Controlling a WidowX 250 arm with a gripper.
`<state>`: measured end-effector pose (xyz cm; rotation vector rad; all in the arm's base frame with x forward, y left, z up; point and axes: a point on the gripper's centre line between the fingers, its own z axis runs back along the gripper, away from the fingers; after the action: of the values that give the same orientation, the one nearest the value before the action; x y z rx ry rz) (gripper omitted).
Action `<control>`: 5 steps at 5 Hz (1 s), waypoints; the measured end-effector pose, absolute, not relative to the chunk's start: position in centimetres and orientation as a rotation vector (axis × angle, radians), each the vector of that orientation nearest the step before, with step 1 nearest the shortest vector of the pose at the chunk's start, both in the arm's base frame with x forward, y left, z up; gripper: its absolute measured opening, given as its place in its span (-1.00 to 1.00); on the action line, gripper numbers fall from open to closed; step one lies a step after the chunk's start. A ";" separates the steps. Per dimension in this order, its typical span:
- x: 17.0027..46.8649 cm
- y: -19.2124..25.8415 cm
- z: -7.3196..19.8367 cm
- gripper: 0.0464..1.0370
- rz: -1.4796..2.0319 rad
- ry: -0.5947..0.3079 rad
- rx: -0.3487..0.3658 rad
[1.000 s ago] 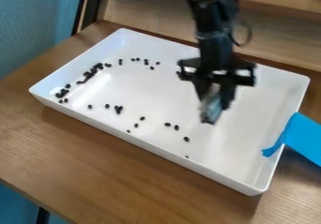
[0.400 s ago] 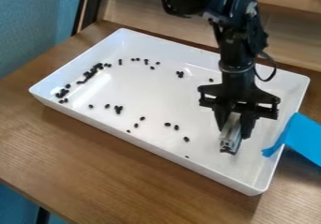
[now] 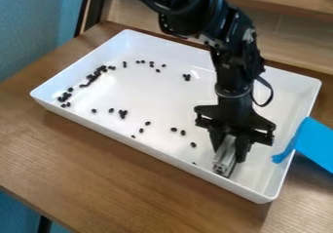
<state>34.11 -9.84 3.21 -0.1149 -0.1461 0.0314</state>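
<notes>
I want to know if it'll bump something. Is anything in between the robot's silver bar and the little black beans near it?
Nothing that I can see. The gripper has the silver bar, and just the bare white tray lies between it and the nearby beans.

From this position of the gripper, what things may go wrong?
The silver bar in the gripper has its lower end close to the tray's near wall, so it might knock or scrape it. A sideways move could scatter the small black pieces nearby. The bar is held tilted and might twist if it catches something.
</notes>
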 end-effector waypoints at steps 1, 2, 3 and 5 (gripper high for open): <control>34.2 -8.6 2.9 -0.29 0.042 -0.152 -0.095; 34.1 -7.1 2.6 -0.29 0.047 -0.161 -0.093; 33.7 -4.5 2.6 -0.29 0.065 -0.157 -0.090; 32.2 -1.1 2.7 -0.29 0.098 -0.144 -0.099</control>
<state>32.24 -1.09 2.66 -0.0993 -0.1436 0.0981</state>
